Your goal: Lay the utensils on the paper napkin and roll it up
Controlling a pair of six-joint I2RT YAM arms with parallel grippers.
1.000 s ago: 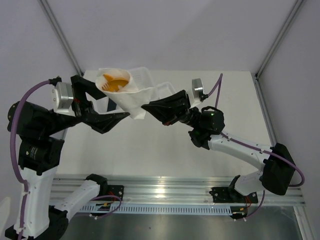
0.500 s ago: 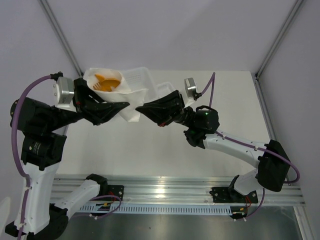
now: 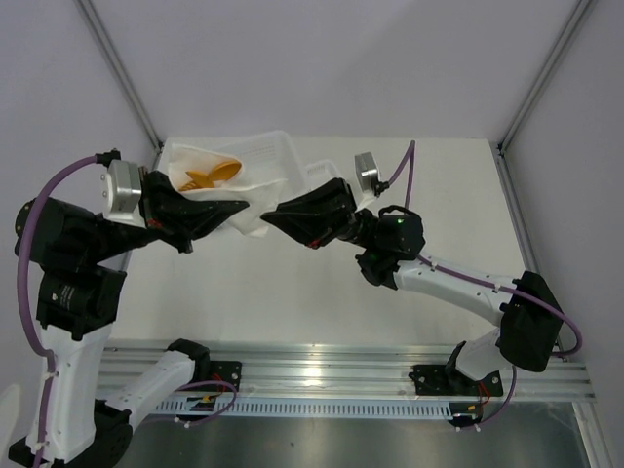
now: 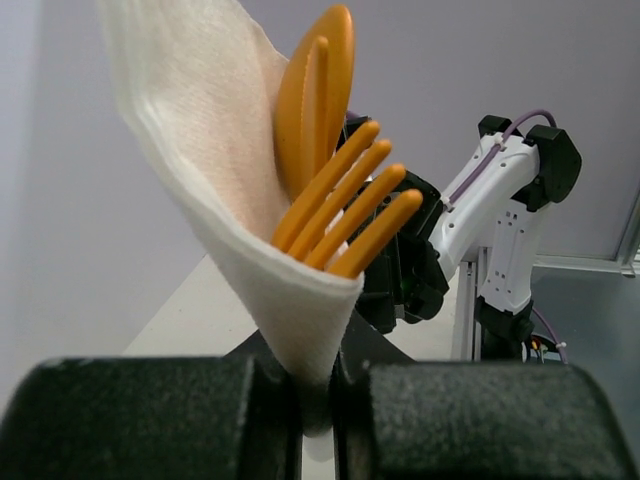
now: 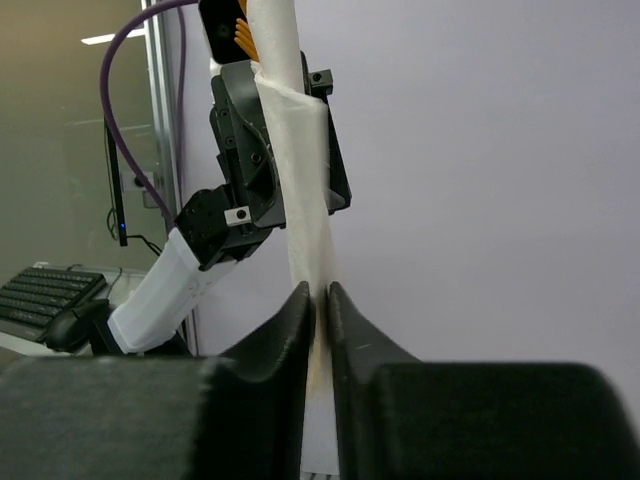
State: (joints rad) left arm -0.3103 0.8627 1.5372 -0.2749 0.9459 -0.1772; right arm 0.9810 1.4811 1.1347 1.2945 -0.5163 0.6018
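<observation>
Held aloft over the far left of the counter, a white paper napkin is wrapped into a cone around orange plastic utensils, a spoon and a fork poking from its open top. The left pincer is clamped on the cone's narrow lower end, and the right pincer is pinched tight on the thin tail of paper just beside it. A white plastic tray sits on the counter behind. The paper looks thin and soft, likely to tear under a hard pull and to spring open if let go. The utensils look light, stiff and smooth, so they could slide out if the open end tips down. The safest hold appears to be low on the wrap, where the layers overlap and the handles back the paper.
</observation>
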